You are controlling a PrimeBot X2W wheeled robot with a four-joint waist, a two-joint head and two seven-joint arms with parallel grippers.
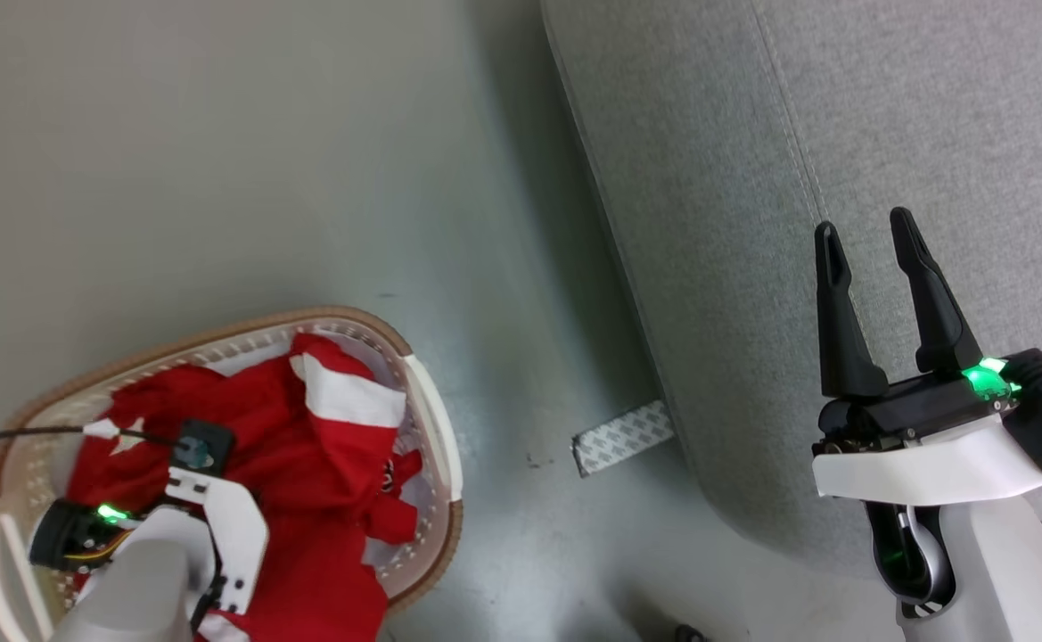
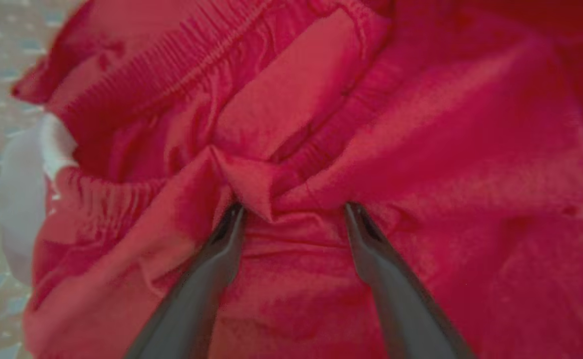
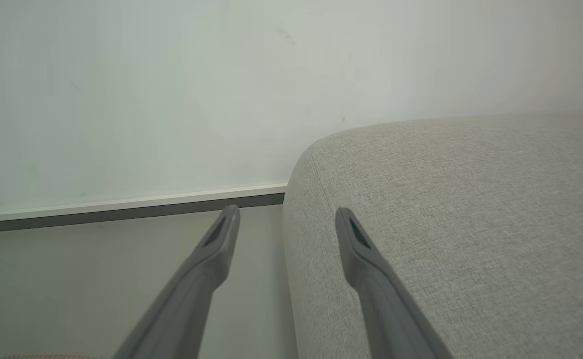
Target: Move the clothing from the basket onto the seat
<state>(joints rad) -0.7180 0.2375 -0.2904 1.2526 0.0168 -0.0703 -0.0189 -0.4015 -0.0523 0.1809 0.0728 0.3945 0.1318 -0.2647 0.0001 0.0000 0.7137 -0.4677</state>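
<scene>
The red clothing [image 1: 324, 446] with white panels lies heaped in the cream basket [image 1: 244, 325] at the lower left. My left wrist [image 1: 209, 508] hangs over the heap, pointing down into it. In the left wrist view my left gripper [image 2: 293, 212] is open, its tips pressed into the red fabric [image 2: 321, 124] with a raised fold between them. The grey seat [image 1: 841, 134] takes up the right side. My right gripper [image 1: 864, 223] stands open and holds nothing above the seat's rounded edge [image 3: 471, 199]; in its own wrist view the right gripper [image 3: 286, 212] straddles that edge.
Grey floor [image 1: 217, 134] separates basket and seat. A small patterned strip [image 1: 623, 437] lies on the floor at the seat's base. A black cable [image 1: 21, 437] runs from the left over the basket. A wall with a skirting board [image 3: 121, 209] stands beyond the seat.
</scene>
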